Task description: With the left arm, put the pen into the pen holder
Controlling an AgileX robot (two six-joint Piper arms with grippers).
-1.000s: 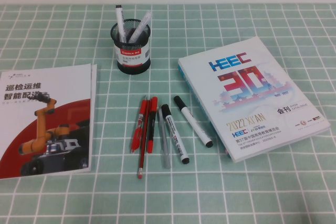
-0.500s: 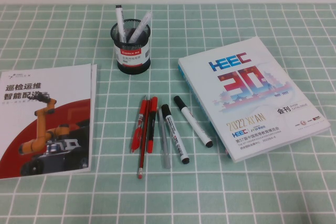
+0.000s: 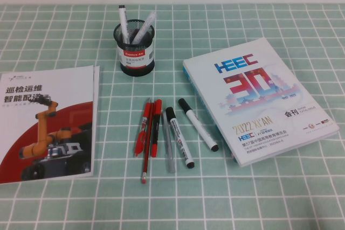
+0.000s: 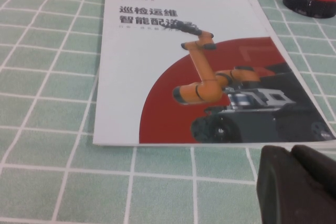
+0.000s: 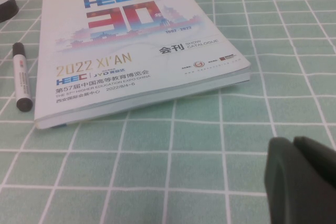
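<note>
So the whole desk (image 3: 302,197) is wearing a green checked cloth, and everything is sitting pretty much laid out for the job. The biggest thing is the HEEC catalogue (image 3: 259,98), lying flat on the right, and the robot brochure (image 3: 46,122) is lying flat on the left, both kind of framing the middle where the action is supposed to be happening. The pen holder (image 3: 134,47), a black mesh cup, is standing upright toward the back with a couple of markers already poking out at an angle, so my guess is there's still room for more. In front of it the loose pens (image 3: 161,133) are lying side by side in a little fan, roughly pointing at the holder, which looks like it's making them easy to pick from above. None of them is being held right now. The left end effector (image 4: 296,184) is only peeking in at the corner of its wrist view, hanging low just beside the brochure's near edge, and I honestly can't tell how it's set. Same deal for the right end effector (image 5: 302,179), sitting near the catalogue's front corner. Neither arm is showing up in the high view at all, and the holder is getting cut off in both wrist views.
</note>
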